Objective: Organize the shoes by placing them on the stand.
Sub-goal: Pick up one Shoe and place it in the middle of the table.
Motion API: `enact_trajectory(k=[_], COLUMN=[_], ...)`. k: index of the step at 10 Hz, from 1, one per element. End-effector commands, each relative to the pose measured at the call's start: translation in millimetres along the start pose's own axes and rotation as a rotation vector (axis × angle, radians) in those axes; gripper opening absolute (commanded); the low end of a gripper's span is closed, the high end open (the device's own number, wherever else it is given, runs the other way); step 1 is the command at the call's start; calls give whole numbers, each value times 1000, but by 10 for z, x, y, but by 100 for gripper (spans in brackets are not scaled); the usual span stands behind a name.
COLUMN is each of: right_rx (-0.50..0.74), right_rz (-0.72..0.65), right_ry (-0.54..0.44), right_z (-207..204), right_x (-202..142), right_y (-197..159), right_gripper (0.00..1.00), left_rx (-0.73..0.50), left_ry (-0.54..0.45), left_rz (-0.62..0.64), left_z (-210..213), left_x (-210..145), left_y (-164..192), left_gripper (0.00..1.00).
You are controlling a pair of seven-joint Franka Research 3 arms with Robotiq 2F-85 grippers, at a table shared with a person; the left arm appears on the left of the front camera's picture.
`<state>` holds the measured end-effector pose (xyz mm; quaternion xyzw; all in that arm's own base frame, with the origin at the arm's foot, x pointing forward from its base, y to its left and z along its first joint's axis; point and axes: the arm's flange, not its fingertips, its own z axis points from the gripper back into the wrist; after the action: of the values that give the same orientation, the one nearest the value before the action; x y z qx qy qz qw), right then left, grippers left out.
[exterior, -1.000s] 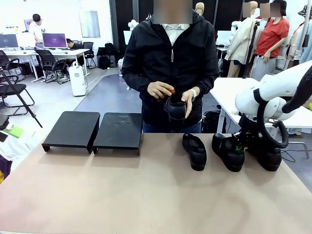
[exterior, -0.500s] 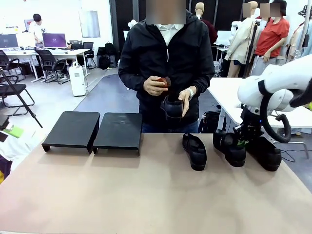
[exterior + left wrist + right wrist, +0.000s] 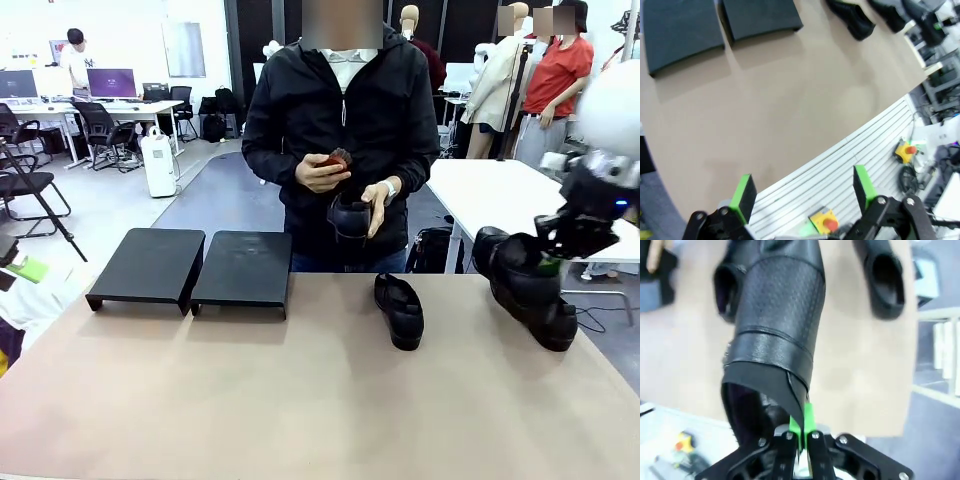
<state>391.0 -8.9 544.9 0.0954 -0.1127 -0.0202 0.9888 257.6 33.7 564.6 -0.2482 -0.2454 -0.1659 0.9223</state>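
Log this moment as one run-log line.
right gripper shut on raised shoe | left gripper open | person's hand holds another shoe | stand not yet loaded

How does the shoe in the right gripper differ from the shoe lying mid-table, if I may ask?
The gripped shoe hangs tilted above the table; the mid-table shoe lies flat on it. The right gripper pinches the gripped shoe's heel rim; nothing touches the mid-table shoe. Both are black leather.

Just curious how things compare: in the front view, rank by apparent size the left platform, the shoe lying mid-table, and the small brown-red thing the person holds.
Largest: left platform.
Next: shoe lying mid-table.
Smallest: brown-red thing, though it is farther off.
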Motion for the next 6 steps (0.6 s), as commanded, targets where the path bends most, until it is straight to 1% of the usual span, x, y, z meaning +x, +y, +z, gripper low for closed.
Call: enact_trajectory(k=[1, 2, 3, 6], right_rx=[-30, 3, -6, -6], right_rz=[34, 154, 19, 19], right_ry=[-92, -38, -39, -39], right_z=[133, 24, 131, 131], right_x=[-747, -765, -434, -434], right_y=[30, -11, 25, 25], right_gripper=[0, 0, 0, 0], left_rx=[-18, -18, -18, -18], left_ry=[-3, -3, -3, -3], left_rz=[-13, -13, -13, -13], left_z=[11, 11, 11, 11], left_x=[-1, -1, -1, -1], left_y=[-1, -1, -1, -1], left_gripper=[100, 100, 100, 100])
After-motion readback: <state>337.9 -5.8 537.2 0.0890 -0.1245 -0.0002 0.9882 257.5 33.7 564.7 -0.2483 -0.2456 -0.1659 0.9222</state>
